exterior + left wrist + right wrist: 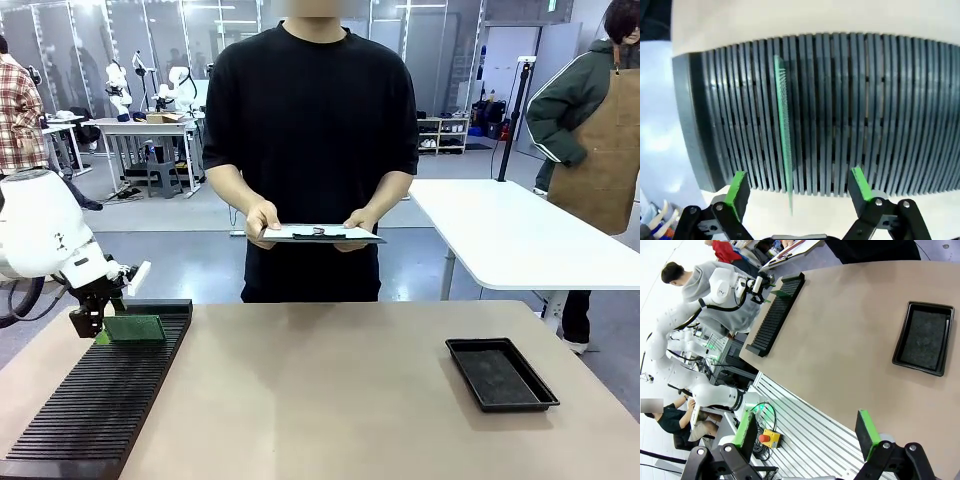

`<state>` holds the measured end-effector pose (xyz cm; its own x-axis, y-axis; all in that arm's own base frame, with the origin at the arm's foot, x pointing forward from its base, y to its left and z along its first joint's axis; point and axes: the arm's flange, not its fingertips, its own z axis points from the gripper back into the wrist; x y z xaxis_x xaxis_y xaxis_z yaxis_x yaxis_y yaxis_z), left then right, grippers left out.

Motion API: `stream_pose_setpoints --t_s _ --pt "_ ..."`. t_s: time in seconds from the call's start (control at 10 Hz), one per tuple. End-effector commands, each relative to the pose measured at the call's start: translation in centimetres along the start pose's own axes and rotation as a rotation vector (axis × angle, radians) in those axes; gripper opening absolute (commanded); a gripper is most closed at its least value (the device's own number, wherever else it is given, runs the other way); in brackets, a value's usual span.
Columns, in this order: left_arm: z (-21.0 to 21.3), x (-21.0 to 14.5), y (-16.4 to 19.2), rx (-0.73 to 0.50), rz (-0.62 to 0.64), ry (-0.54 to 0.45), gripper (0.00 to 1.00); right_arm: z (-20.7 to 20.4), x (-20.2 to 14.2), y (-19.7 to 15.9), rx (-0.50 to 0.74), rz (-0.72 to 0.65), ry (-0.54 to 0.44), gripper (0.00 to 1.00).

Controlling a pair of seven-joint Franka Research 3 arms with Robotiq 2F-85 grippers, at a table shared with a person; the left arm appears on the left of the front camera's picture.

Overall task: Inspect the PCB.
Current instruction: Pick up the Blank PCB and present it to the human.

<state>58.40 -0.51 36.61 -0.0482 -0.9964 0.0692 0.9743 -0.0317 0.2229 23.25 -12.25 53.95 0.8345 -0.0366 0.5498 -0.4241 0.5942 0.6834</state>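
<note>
Left fingers: left gripper (pixel 797 179) was spread wide astride the thin green rectangular PCB (pixel 784 125), not touching it.
Right fingers: right gripper (pixel 806 425) gaped wide, empty.
PCB: stood upright in a far-end slot of the black ribbed plastic rack (pixel 880 100).

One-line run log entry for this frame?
left hand: open, straddling PCB upright in rack slot | right hand: open, holding nothing | person: holding clipboard
</note>
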Motion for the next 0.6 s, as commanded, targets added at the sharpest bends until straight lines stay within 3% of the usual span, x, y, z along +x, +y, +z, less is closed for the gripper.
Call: stream_pose_setpoints --t_s 0.0,0.2,0.5 --pt "-0.8 -0.8 2.0 -0.048 0.036 -0.036 1.00 0.1 0.0 0.1 0.010 0.009 -0.006 1.00" --pt "-1.9 -1.1 2.0 -0.090 0.035 -0.032 1.00 0.1 0.0 0.1 0.010 0.009 -0.006 1.00" --pt "-2.2 -1.4 2.0 -0.099 0.046 -0.027 0.11 0.1 0.0 0.1 0.010 0.009 -0.006 1.00"
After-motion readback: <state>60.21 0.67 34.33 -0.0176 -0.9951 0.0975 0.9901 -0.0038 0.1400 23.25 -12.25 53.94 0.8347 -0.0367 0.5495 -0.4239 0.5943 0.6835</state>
